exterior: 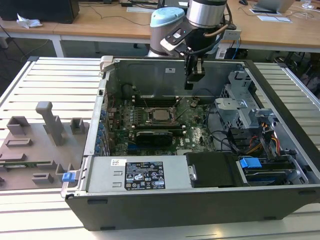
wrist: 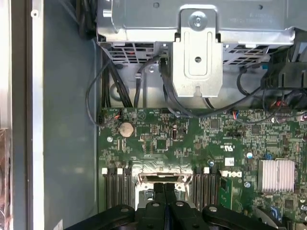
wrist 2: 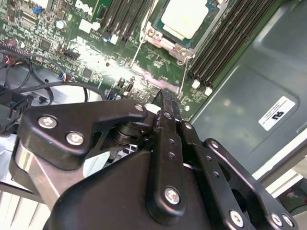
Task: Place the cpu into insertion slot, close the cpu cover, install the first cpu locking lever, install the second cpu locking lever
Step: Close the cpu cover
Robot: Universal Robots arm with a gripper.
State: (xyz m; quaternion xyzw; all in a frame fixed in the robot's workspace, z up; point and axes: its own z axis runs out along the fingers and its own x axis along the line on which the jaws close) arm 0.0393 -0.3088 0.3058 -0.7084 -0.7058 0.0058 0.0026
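Standing by the table, I see that the cpu (exterior: 161, 115), a small flat square chip with a dull silvery-grey metal top, already lies in the insertion slot (exterior: 149, 116). This is the small metal-rimmed square socket on the green motherboard (exterior: 200, 136). In the second wrist view the cpu cover (wrist 2: 170, 42), a thin silvery metal frame plate, looks folded down around the chip, whose top shows through the cut-out. 2 thin wire locking levers (wrist 2: 138, 45) run beside the socket, and I cannot tell whether either is hooked home.

The black gripper (exterior: 190, 85) hangs above the board, at about 1 o'clock from the chip in the exterior view and apart from it. In the first wrist view its 2 fingers (wrist: 158, 193) are pressed together with nothing between them.

I judge the chip light, rigid and delicate. Its smooth lid looks slippery, so it is best gripped by 2 opposite edges. The cover looks thin and springy and is best pressed on the frame, clear of the cut-out. The levers look like stiff spring wire that would push back, so the bent free end is the place to take them.

The open grey metal computer case (exterior: 175, 210) lies on a pale slatted table (exterior: 50, 80). Grey plastic holders (exterior: 50, 130) sit at 9 o'clock from it, and wooden desks (exterior: 100, 22) stand at 12 o'clock.
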